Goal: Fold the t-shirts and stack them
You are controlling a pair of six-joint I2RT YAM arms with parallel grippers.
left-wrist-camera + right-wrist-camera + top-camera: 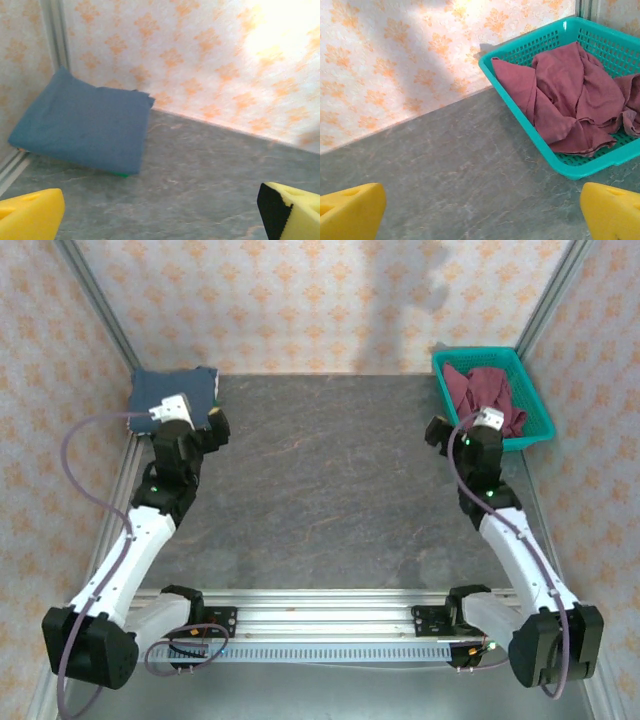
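The left gripper [216,426] is hovering over the far left of the table [330,480], its yellow fingers [30,215] standing wide apart and holding nothing; the dark blue shirt [178,388] is lying folded in a flat rectangle in the far left corner, against the patterned wall [300,300], just beyond that gripper and apart from it. The right gripper [437,430] is hovering at the far right, its jaws likewise spread wide and gripping nothing; just beyond it the teal basket [541,426] is sitting in the far right corner; the maroon shirt [490,395] is lying crumpled inside the basket, one fold reaching up to the left rim.
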